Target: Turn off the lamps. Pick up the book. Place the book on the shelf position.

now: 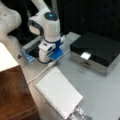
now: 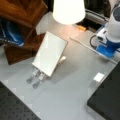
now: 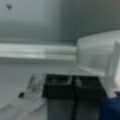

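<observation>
Glossy white arm (image 1: 47, 23), rounded and bulbous in its segments. Round dark cap on the top joint, glowing blue at centre (image 1: 50, 15). Dark grey band at the joint, at nine o'clock of the cap. Blue bracket (image 1: 57, 53) bolted on below the white wrist block. Gripper (image 3: 75, 86) with two black square-edged fingers (image 3: 58, 86) pressed side by side in the wrist view.

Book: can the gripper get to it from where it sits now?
Probably yes. The book is propped at a slant on a stand with nothing on top; the gripper hangs well away across the table, only a thin white cable between them.
</observation>
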